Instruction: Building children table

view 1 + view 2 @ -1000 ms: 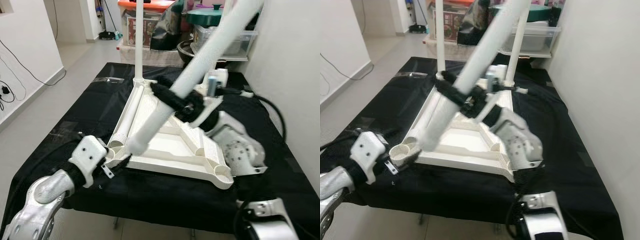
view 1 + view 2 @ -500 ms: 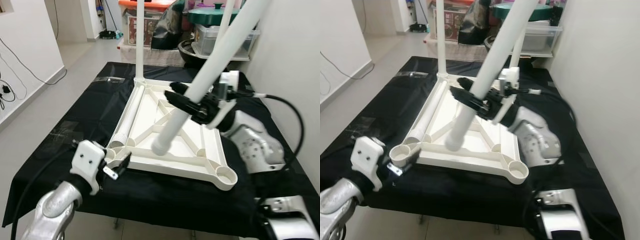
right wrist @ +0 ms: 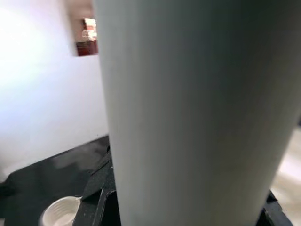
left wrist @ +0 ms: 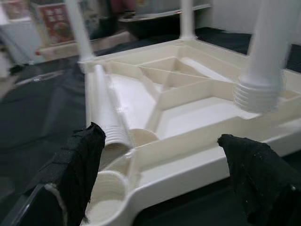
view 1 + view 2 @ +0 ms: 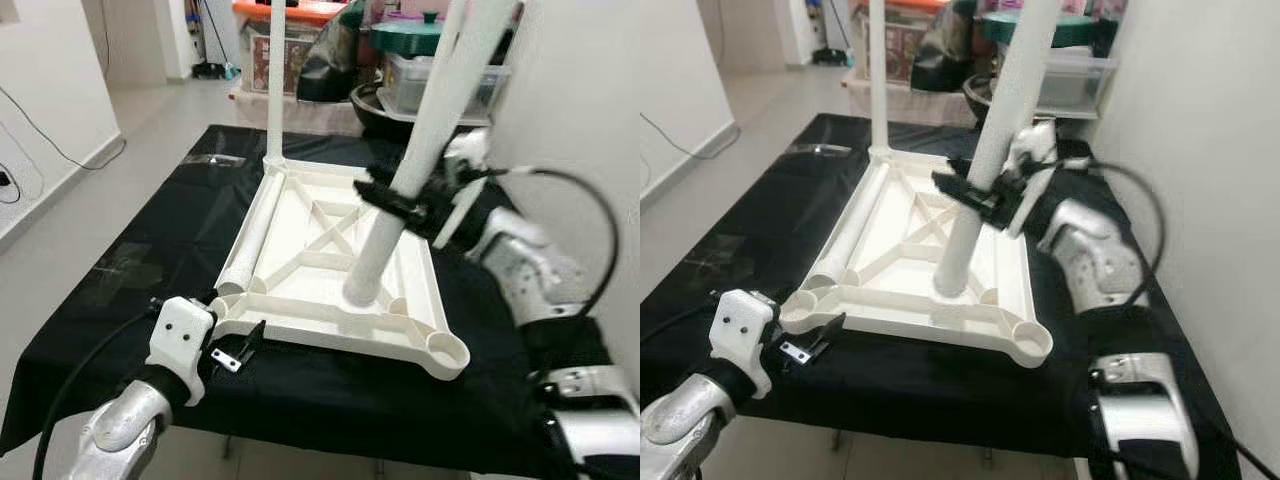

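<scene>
While the white tabletop (image 5: 330,250) lies upside down in the middle of the black-covered work table (image 5: 150,250), the build looks roughly half done: 2 legs already stand upright in its far corner sockets, the far-left leg (image 5: 276,80) and the far-right leg (image 5: 1040,110). A 3rd leg (image 5: 425,150) is in the right gripper (image 5: 400,205), whose black fingers are clamped around its shaft; it tilts only slightly off upright, with its threaded lower end hanging just above the underside ribs near the tabletop's near-right part, short of the near-right socket (image 5: 447,350), which is empty. A 4th leg (image 5: 252,240) lies loose along the tabletop's left rail, its threaded end beside the near-left socket (image 4: 110,186). By my judgement, what is left is seating the held leg, then lifting and fitting the last one.

The left gripper (image 5: 240,347) sits at the tabletop's near-left corner with its fingers (image 4: 80,165) spread wide, holding nothing; whether it touches the rim I cannot tell.

Black cloth covers the work table to its edges, with a strip of clear tape near the far-left corner. Beyond the far edge stand stacked storage boxes (image 5: 290,45) and a clear tub with a green pot lid (image 5: 425,30). A white wall (image 5: 1200,150) runs close along the right edge, pale tiled floor (image 5: 60,220) lies off the left edge, and cables trail down the left wall.
</scene>
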